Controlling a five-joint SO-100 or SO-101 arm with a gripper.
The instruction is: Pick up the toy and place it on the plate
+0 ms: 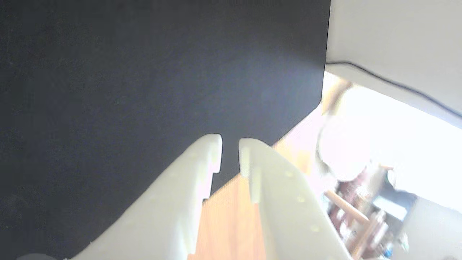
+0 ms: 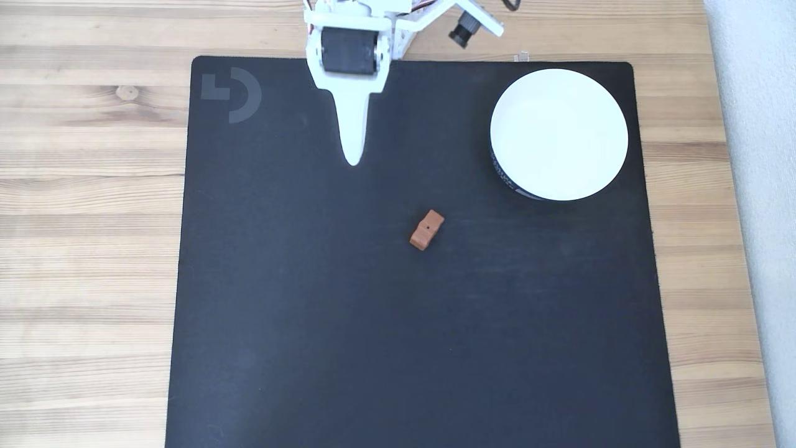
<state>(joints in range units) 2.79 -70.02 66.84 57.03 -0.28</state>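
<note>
White glare washes out the right of the wrist view; the objects there cannot be identified. Gripper [image 1: 230, 141] fingers stand slightly parted, holding nothing. Fixed view: arm cut off at top edge; toy [image 2: 427, 229] lies mid-mat [image 2: 280, 298], well apart from gripper [image 2: 353, 160] and plate [image 2: 559, 134] at the mat's upper right.

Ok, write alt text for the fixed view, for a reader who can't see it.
A small reddish-brown toy block lies alone near the middle of a black mat on a wooden table. A round, empty white plate sits at the mat's upper right, and the white robot hand points down from the top edge, holding nothing.
</note>
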